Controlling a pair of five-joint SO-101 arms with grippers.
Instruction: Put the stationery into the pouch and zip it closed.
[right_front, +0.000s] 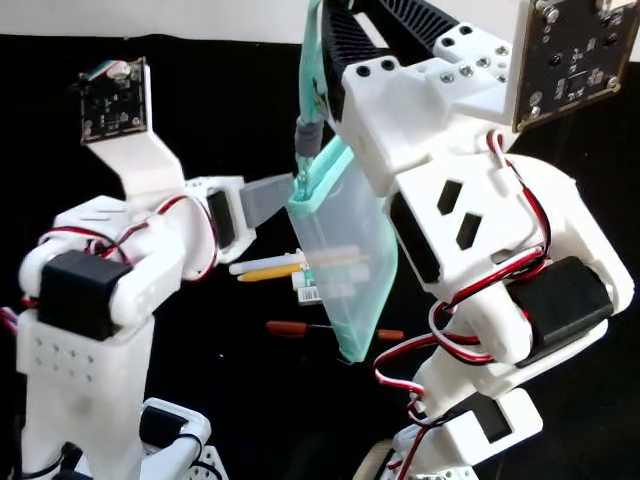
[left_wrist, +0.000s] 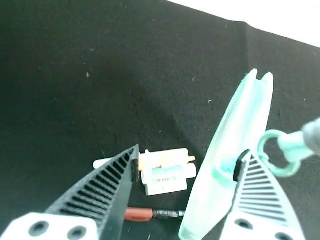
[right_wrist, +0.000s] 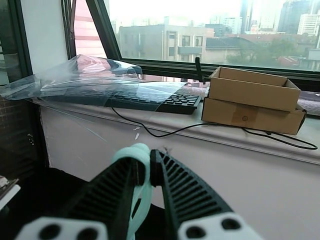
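The translucent mint-green zip pouch (right_front: 350, 265) is held hanging over the black table (right_front: 200, 120) by its mint strap loop (right_wrist: 131, 157), which is clamped in the right gripper (right_wrist: 150, 167). The left gripper (left_wrist: 190, 155) is spread wide at the pouch's top edge. On the table just left of the pouch, white and yellow pens (right_front: 262, 268) and a red-brown pen (right_front: 295, 327) are left lying.

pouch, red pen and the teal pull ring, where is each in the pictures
pouch (right_front: 355, 225), high view, on its clear side wall
red pen (right_front: 295, 327), high view, on its red barrel
teal pull ring (right_wrist: 131, 151), right wrist view, on the top of the loop
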